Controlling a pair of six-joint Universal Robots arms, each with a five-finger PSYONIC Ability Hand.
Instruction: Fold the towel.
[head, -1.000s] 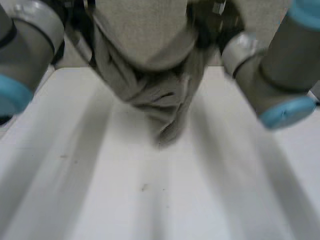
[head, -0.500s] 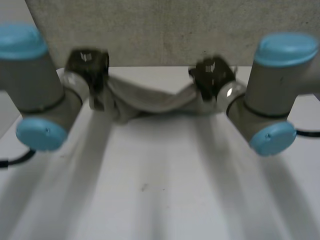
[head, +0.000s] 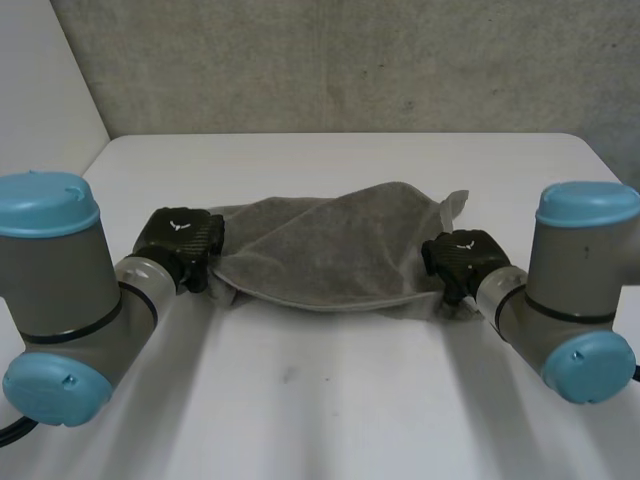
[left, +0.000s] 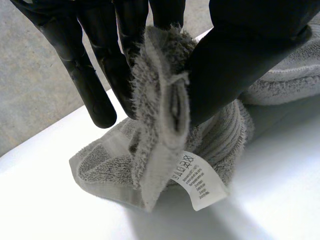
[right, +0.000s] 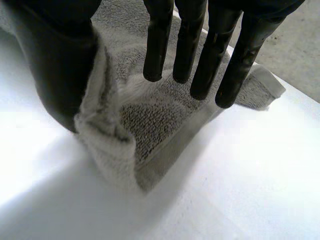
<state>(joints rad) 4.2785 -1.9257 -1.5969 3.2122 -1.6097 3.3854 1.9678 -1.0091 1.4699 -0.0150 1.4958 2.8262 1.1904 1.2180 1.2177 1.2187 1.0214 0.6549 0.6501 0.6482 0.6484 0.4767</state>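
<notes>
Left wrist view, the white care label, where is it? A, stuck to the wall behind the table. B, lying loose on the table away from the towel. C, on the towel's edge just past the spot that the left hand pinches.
C: the care label hangs from the hem of the towel, just beyond where the left hand pinches that bunched edge.

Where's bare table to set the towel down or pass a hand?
Bare table lies open on the near side of the towel; a narrower strip runs between towel and wall. Crowded at the towel's ends, where left hand and right hand pinch it.
</notes>
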